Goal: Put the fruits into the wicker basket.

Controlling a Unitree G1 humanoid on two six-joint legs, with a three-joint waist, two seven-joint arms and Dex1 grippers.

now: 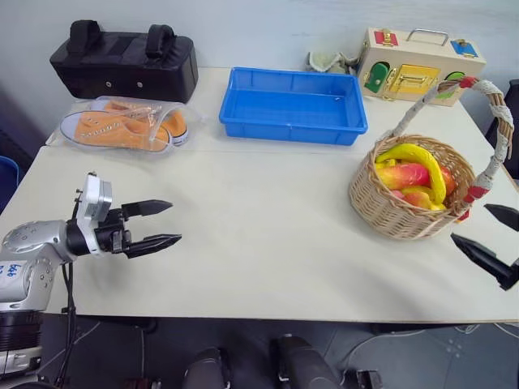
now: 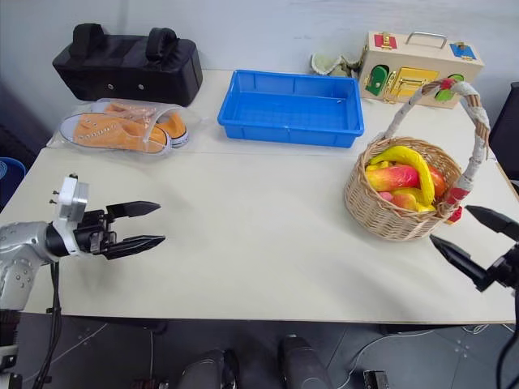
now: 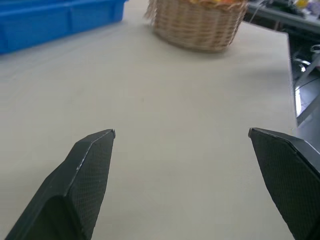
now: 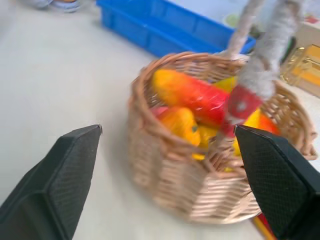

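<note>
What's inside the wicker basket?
Inside the wicker basket lie a yellow banana, a red-yellow mango and more fruit pieces. The bottom is covered by them.

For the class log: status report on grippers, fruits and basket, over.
Left gripper open, empty. Right gripper open, empty, beside basket. Banana and mango in basket. Nothing in the way.

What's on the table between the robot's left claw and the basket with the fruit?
Nothing: from the left gripper to the wicker basket, the left eye view shows bare table.
</note>
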